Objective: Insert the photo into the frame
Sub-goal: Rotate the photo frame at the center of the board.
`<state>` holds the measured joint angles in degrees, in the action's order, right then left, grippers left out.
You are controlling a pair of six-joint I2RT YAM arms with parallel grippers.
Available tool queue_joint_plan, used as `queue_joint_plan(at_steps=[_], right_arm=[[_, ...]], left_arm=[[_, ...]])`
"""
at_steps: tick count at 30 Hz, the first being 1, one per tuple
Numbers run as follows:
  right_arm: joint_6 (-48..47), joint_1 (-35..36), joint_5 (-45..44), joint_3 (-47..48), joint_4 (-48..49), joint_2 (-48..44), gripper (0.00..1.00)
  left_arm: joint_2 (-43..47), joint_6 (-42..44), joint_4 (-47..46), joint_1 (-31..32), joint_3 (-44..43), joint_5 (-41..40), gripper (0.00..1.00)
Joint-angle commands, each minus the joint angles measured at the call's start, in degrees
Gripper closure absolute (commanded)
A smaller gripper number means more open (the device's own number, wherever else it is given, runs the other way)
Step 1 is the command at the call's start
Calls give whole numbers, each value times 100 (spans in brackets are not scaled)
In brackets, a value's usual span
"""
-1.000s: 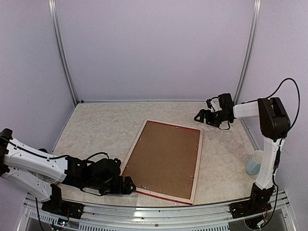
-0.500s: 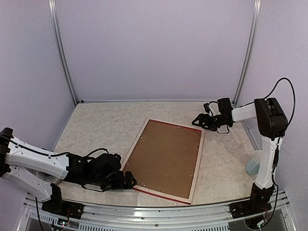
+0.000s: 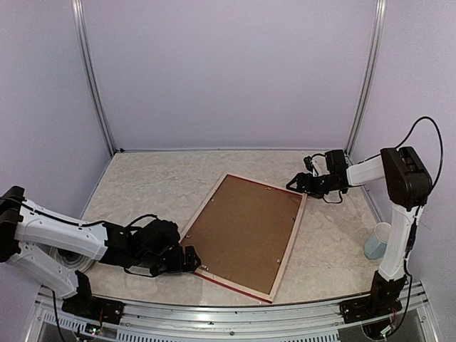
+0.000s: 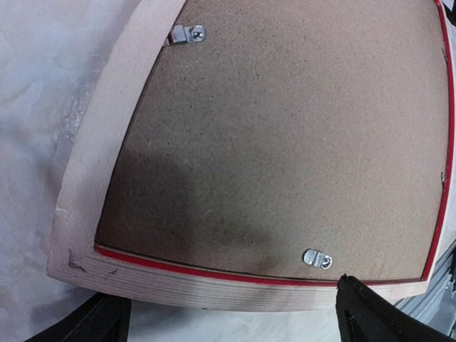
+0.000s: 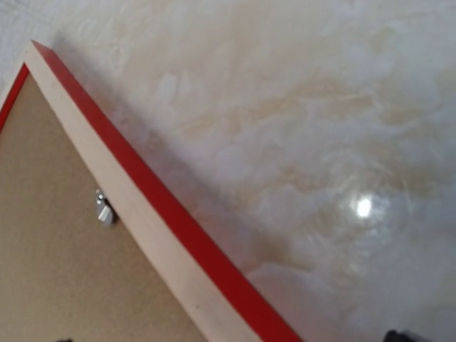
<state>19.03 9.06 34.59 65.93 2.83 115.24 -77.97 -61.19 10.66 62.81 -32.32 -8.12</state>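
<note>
The frame [image 3: 288,244] lies face down on the table, its brown backing board [image 3: 246,231] up and held by small metal clips [image 4: 317,258]. The photo is out of view. My left gripper [image 3: 191,261] is low at the frame's near left corner, open. In the left wrist view the frame's pale wood edge [image 4: 214,288] with its red line lies just ahead of the left gripper [image 4: 231,324]. My right gripper [image 3: 298,184] is open at the far right corner. In the right wrist view the frame's red and pale rim [image 5: 164,235] runs diagonally.
A pale blue cup [image 3: 376,241] stands on the table by the right arm's post. Marbled tabletop [image 3: 149,189] shows to the left of and behind the frame. Walls close in the back and both sides.
The frame has turned slightly clockwise, its far end shifting right. My left gripper has moved in to the near left corner. My right gripper has come down to the far right corner.
</note>
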Motion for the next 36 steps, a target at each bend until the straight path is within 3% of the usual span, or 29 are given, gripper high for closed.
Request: queue_joint_plan(at_steps=[1, 36], right_arm=[[32, 156, -85, -278, -601, -249, 6], [-109, 746, -1064, -1928, -1199, -2306, 7]], left_arm=[[-150, 284, -441, -158, -179, -157, 1], [-736, 1349, -859, -1652, -525, 154, 1]])
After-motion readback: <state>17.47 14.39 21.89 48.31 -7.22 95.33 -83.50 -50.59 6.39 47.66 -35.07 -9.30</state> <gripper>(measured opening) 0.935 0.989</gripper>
